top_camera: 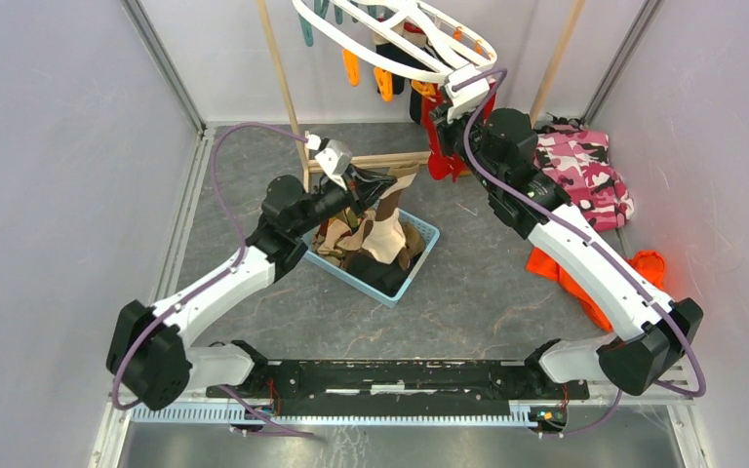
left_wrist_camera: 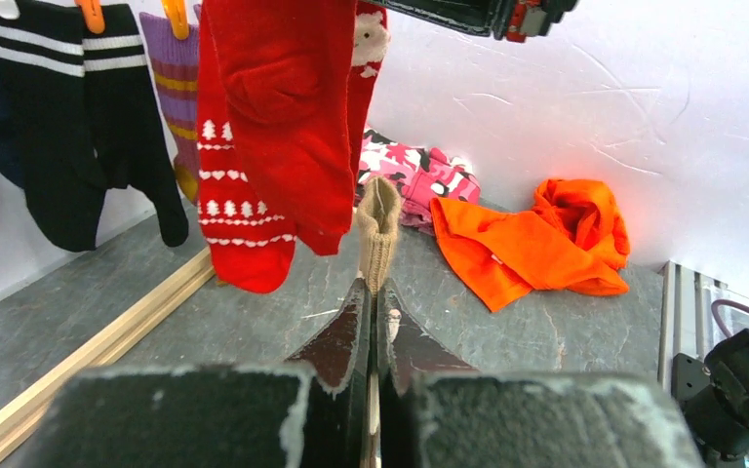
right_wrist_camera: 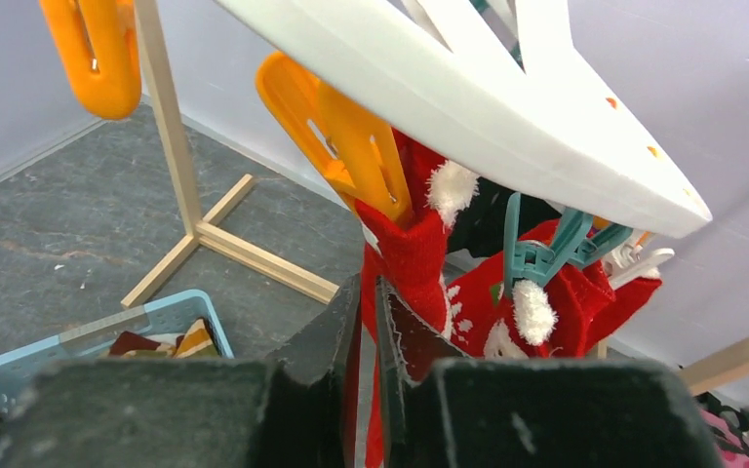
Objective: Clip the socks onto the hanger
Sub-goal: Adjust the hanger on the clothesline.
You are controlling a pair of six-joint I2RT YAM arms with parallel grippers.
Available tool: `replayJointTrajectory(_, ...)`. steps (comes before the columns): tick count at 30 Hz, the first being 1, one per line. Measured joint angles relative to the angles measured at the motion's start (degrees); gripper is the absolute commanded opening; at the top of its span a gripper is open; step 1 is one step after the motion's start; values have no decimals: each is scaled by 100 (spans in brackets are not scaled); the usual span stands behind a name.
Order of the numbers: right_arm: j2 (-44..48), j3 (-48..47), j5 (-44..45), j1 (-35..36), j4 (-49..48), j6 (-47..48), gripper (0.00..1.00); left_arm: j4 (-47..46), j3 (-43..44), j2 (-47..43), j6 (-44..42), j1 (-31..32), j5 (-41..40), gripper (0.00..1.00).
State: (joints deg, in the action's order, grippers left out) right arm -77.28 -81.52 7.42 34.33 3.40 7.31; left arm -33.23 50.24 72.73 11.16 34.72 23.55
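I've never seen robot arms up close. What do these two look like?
The left arm and right arm each have white shell segments between chunky black joints, with a purple cable looping alongside. The left gripper and right gripper each end in two flat, dark, tapering fingers, scuffed pale at the edges.

Pale walls (top_camera: 59, 146) enclose a grey, seemingly stone-patterned floor (top_camera: 488, 292).

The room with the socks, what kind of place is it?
Probably a robot test booth staged as a laundry corner: bare pale walls, clipped socks on a white hanger, a blue basket of more.
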Motion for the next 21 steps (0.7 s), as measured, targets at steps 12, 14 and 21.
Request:
replayJointTrajectory(12,319,313,166,-667,7,72,15,1290,-162,-1137,-643,-24,-404,2)
replayJointTrajectory(14,479,468,-7,-734,57,264,17,1427,-160,-1178,-750,-59,-398,2)
replayJointTrajectory(21,957,522,-1530,-750,656,1187,20,1587,17,-944,-999,-507,96,2)
